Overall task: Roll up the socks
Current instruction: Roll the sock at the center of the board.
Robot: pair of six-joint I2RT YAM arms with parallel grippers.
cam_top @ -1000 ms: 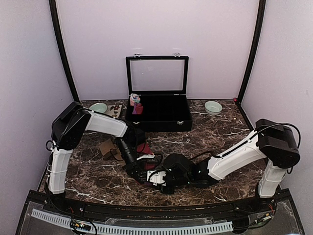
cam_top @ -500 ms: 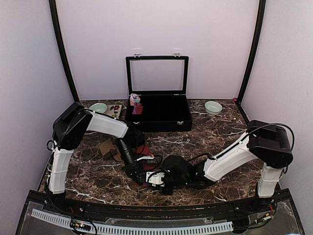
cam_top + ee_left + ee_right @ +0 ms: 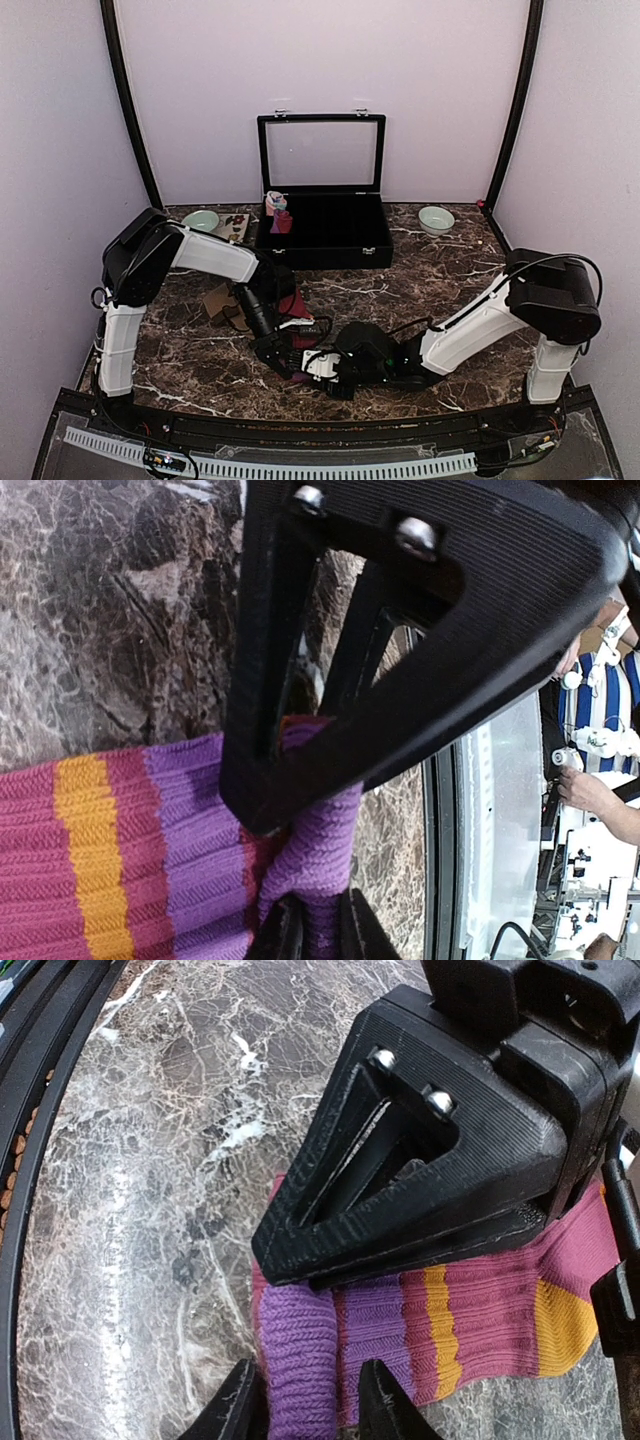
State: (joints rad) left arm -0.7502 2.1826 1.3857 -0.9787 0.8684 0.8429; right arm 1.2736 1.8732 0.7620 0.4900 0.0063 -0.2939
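Note:
The red-maroon socks (image 3: 297, 305) lie flat near the table's front, their purple-orange striped cuff (image 3: 400, 1320) turned toward the near edge. In the left wrist view my left gripper (image 3: 322, 935) is shut, pinching a fold of purple cuff (image 3: 320, 840). In the right wrist view my right gripper (image 3: 305, 1395) stands open astride the rolled purple cuff edge (image 3: 298, 1360), one finger on either side. Both grippers meet nose to nose over the cuff (image 3: 300, 358). The tan-brown socks (image 3: 222, 302) lie flat to the left, behind the left arm.
A black case (image 3: 325, 240) with its lid up stands at the back centre, a pink and light-blue bundle (image 3: 276, 205) in its left corner. Two pale green bowls (image 3: 201, 220) (image 3: 436, 219) flank it. The table's black front rail (image 3: 30, 1160) runs close by.
The right arm's elbow has drawn in slightly to the left, but its gripper has stayed in place. The left gripper has barely moved and keeps its pinch on the cuff.

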